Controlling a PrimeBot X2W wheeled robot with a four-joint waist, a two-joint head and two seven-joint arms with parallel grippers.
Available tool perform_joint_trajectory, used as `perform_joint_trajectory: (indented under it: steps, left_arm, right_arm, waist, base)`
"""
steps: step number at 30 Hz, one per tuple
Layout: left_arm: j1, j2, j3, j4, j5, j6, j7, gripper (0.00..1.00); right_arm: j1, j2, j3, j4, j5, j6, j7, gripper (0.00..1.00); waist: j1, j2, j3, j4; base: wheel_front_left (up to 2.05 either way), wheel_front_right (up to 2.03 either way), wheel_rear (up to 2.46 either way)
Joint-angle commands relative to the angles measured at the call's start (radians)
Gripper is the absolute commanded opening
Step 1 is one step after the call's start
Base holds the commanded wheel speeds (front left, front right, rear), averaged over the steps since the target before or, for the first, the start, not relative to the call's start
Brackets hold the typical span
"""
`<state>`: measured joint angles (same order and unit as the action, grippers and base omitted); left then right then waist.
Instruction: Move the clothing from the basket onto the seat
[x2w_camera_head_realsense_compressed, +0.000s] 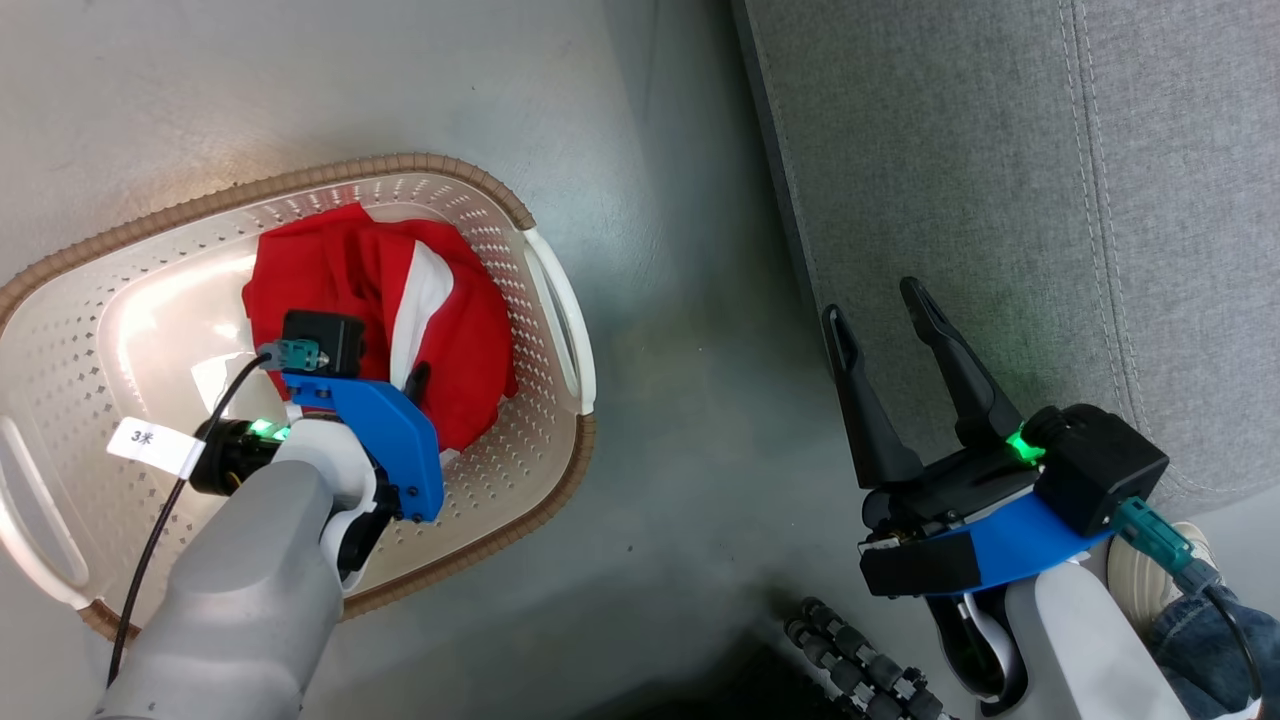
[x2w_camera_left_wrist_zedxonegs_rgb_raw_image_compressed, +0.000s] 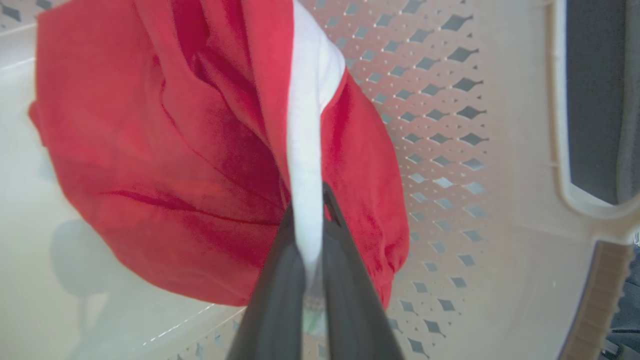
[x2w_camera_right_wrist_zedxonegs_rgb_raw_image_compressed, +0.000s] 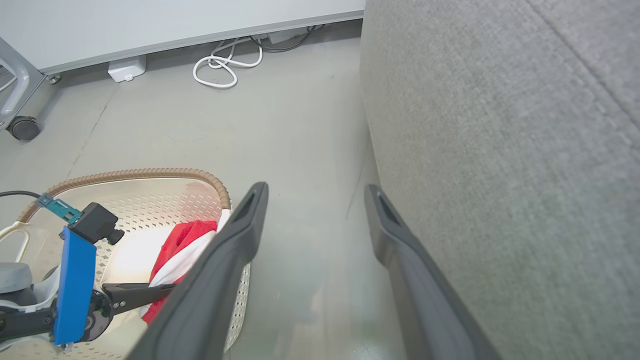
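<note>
The red clothing (x2w_camera_head_realsense_compressed: 330, 280) with a white stripe lies bunched in the cream basket (x2w_camera_head_realsense_compressed: 130, 330), toward its right end. My left gripper (x2w_camera_head_realsense_compressed: 415, 385) reaches down into the basket and is shut on the garment. The left wrist view shows the white stripe (x2w_camera_left_wrist_zedxonegs_rgb_raw_image_compressed: 307, 150) pinched between the two dark fingers (x2w_camera_left_wrist_zedxonegs_rgb_raw_image_compressed: 345, 280), with red clothing (x2w_camera_left_wrist_zedxonegs_rgb_raw_image_compressed: 175, 150) spread behind. My right gripper (x2w_camera_head_realsense_compressed: 873, 302) is open and holds nothing, hovering at the front edge of the grey seat (x2w_camera_head_realsense_compressed: 1000, 200). In the right wrist view the right gripper (x2w_camera_right_wrist_zedxonegs_rgb_raw_image_compressed: 315, 189) spans the floor beside the seat (x2w_camera_right_wrist_zedxonegs_rgb_raw_image_compressed: 500, 150), with the basket (x2w_camera_right_wrist_zedxonegs_rgb_raw_image_compressed: 135, 175) to the left.
The basket stands on grey floor left of the sofa, with a floor gap between them. White cables (x2w_camera_right_wrist_zedxonegs_rgb_raw_image_compressed: 220, 65) and a small white box (x2w_camera_right_wrist_zedxonegs_rgb_raw_image_compressed: 127, 68) lie by the far wall, near a caster wheel (x2w_camera_right_wrist_zedxonegs_rgb_raw_image_compressed: 22, 127). A person's jeans (x2w_camera_head_realsense_compressed: 1210, 640) and shoe (x2w_camera_head_realsense_compressed: 1140, 575) are at lower right.
</note>
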<state>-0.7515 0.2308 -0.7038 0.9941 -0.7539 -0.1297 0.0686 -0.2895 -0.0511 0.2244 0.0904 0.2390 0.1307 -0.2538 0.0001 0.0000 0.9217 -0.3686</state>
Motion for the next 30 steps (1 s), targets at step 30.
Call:
perform_joint_trajectory:
  steps: [30]
  left_arm:
    - [0.079, -0.006, -0.227, -0.114, -0.201, -0.001, -0.145, 0.0]
  right_arm:
    - [0.008, 0.0, -0.006, 0.105, -0.058, 0.0, 0.041, 1.0]
  waist:
    - [-0.0001, 0.0, -0.429, 0.159]
  base:
    - [0.0, 0.0, 0.0]
